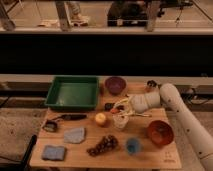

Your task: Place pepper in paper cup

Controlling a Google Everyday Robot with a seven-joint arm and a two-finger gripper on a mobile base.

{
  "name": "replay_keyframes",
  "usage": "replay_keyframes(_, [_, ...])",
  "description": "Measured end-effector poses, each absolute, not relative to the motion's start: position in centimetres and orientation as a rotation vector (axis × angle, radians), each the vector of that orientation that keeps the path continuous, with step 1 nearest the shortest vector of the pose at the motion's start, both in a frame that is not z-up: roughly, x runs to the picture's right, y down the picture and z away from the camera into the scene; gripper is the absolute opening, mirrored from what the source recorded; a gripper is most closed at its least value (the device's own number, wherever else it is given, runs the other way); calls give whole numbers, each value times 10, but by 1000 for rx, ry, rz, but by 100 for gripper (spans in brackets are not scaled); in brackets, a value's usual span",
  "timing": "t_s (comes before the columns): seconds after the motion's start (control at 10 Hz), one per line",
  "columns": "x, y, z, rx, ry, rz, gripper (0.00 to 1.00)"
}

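My gripper (pixel 120 109) reaches in from the right on a white arm (pixel 170 100) and hovers just above the pale paper cup (pixel 120 122), which stands near the middle of the wooden table (pixel 150 159). A small red-orange piece, which looks like the pepper (pixel 115 111), sits at the gripper's tip right over the cup's rim. I cannot tell whether it is held or resting in the cup.
A green tray (pixel 72 92) stands at the back left and a purple bowl (pixel 115 85) at the back centre. A red bowl (pixel 160 132), a blue cup (pixel 133 145), grapes (pixel 102 145), a yellow apple (pixel 101 118), two blue sponges and dark small items lie around.
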State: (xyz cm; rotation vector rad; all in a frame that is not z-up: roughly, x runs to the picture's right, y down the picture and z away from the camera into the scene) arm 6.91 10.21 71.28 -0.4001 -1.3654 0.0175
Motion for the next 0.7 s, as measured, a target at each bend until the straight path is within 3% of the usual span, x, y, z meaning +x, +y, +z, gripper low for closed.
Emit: replay_keyframes(0.7, [74, 95, 703, -361, -1345, -21, 80])
